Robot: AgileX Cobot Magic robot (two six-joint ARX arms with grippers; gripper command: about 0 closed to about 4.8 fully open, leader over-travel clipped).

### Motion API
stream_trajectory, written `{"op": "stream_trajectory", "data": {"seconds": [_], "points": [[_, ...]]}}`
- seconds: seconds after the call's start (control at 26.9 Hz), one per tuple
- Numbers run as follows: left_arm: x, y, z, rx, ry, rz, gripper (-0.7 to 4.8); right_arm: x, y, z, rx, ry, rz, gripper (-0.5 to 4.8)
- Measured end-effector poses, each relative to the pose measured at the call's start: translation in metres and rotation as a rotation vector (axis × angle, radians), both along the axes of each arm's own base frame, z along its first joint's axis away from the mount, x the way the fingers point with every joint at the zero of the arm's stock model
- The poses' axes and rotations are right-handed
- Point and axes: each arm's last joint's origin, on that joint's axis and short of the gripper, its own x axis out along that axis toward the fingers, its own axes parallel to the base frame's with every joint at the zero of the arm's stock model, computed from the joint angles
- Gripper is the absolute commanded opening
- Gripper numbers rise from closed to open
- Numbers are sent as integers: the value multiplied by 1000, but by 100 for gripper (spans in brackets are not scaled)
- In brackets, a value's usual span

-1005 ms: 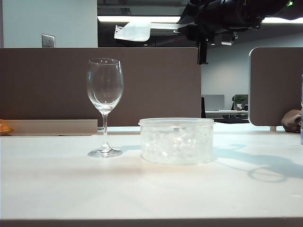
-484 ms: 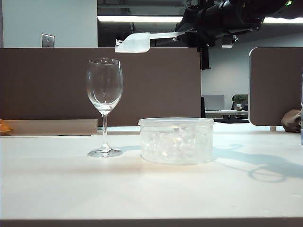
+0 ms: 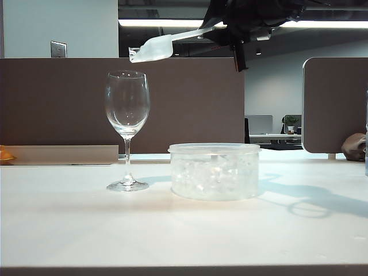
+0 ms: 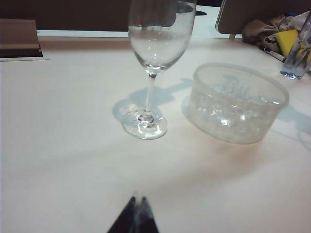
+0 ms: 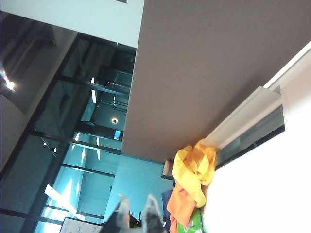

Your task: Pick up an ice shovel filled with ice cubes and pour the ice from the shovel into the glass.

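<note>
While the ice shovel (image 3: 152, 49) is held tight by the right gripper (image 3: 230, 26) above the glass (image 3: 127, 126), and the left gripper (image 4: 137, 213) is kept shut low in front of the glass, ice cubes (image 3: 214, 174) could be spilled beside the glass if the shovel is tipped too early.

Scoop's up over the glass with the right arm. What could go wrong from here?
1. The ice shovel, held by its handle in the right gripper, hangs just above the glass; cubes falling from it may bounce out or miss the narrow rim.
2. The glass is tall on a thin stem; a bump could tip it.

The left gripper rests low near the table, shut.
</note>
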Motion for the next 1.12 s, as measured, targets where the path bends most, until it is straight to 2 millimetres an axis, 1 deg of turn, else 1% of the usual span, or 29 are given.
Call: {"op": "stream_trajectory", "data": {"seconds": [0.19,0.48,0.71,1.12], "points": [[0,0,0,0,0,-2,-5,3,1,-7,-34,22,-1,-2],[0,0,0,0,0,-2,-5,2,4,-9,-93,0,1,-2],[0,0,0,0,0,-2,-5,5,5,7,-170,-65,-8,-2],[0,0,0,0,0,-2,-5,2,10,6,-202,-87,7,-2]]}}
